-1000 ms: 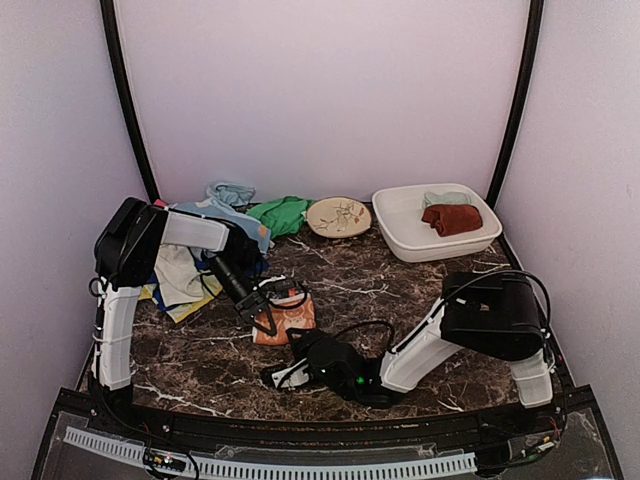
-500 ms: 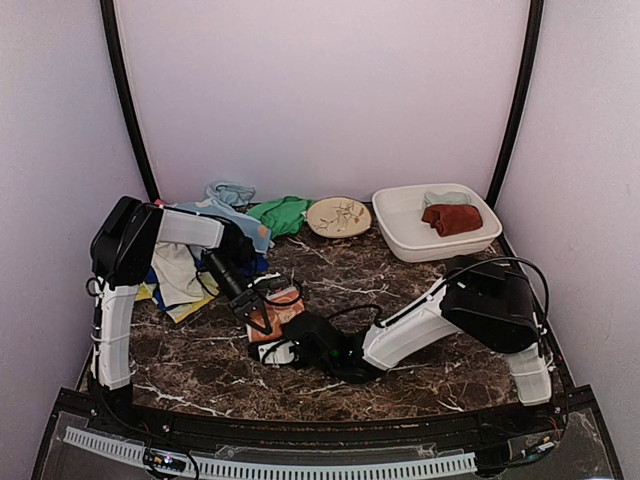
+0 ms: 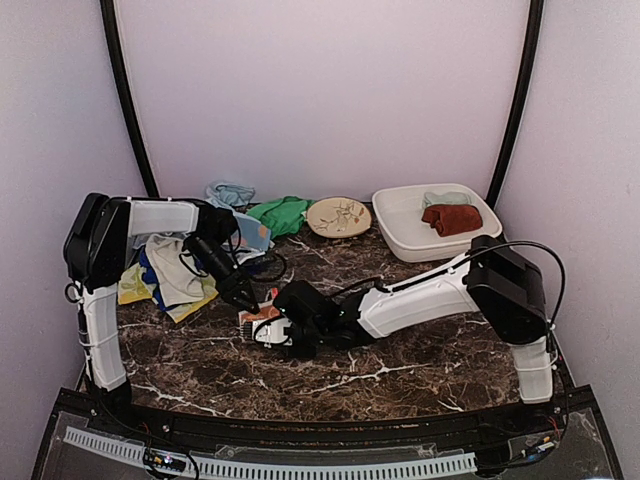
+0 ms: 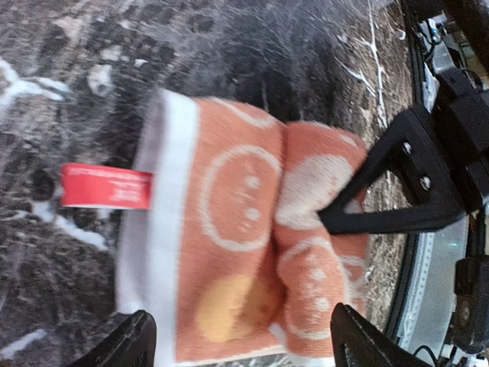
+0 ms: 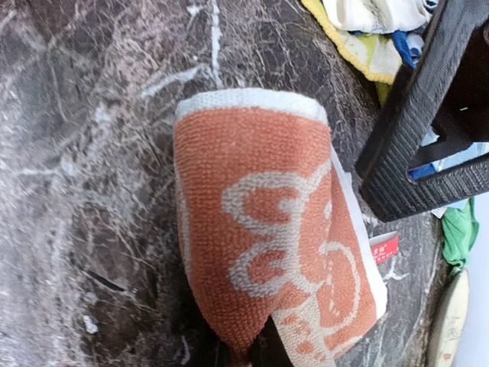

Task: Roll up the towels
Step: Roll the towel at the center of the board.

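An orange towel with a cream pattern (image 4: 252,229) lies partly rolled on the dark marble table (image 3: 420,350); it is small in the top view (image 3: 258,314). My left gripper (image 4: 248,344) hovers over it, open, its fingertips (image 4: 134,340) spread either side of the cloth and holding nothing. My right gripper (image 5: 244,358) is shut on the end of the roll (image 5: 252,229), and its black finger (image 4: 397,191) presses into the fold. More towels sit in a loose pile (image 3: 175,270) at the left.
A green towel (image 3: 280,213) and a light blue one (image 3: 230,192) lie at the back. A round patterned plate (image 3: 338,216) stands next to a white tub (image 3: 400,235) holding a dark red rolled towel (image 3: 452,218). The left finger (image 5: 428,115) looms beside the roll.
The left gripper has opened and let go of the orange towel, drawing back to the left. The right gripper has slid left to the towel and shut on it.
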